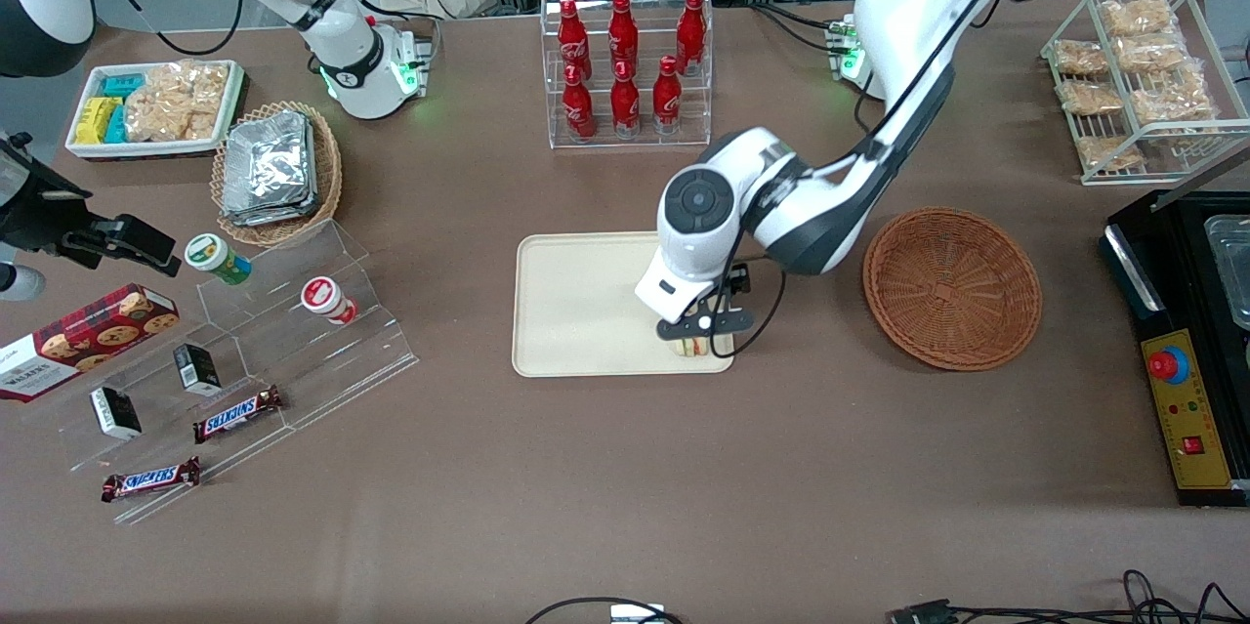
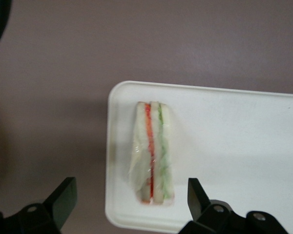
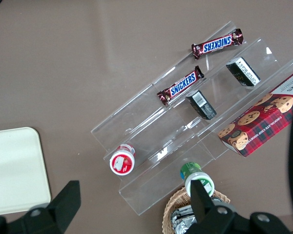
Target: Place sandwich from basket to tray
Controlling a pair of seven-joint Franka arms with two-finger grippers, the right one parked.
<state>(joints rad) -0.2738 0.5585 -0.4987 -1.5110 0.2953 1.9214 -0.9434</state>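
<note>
Sandwich (image 2: 154, 153) on tray (image 2: 234, 146), gripper (image 2: 132, 200) apart

Brown table (image 1: 625, 507) (cables (image 1: 1074, 604) along near edge).

sandwich (image 1: 693, 347) mostly hidden under end effector (image 1: 705, 323), tray (image 2: 244, 126) fully in frame

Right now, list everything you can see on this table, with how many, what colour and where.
sandwich: one, white with red and green layers, lying on the tray near its corner
tray: one, cream, mid-table
basket: one, reddish-brown wicker, beside the tray toward the working arm's end
cola bottles: six, red, in a clear rack farther from the front camera than the tray
foil packets: stack, silver, in a tan basket toward the parked arm's end
Snickers bars: two, brown, on the clear stepped stand
cookie box: one, red tartan, beside that stand
hand: one, black, open, well above the sandwich
</note>
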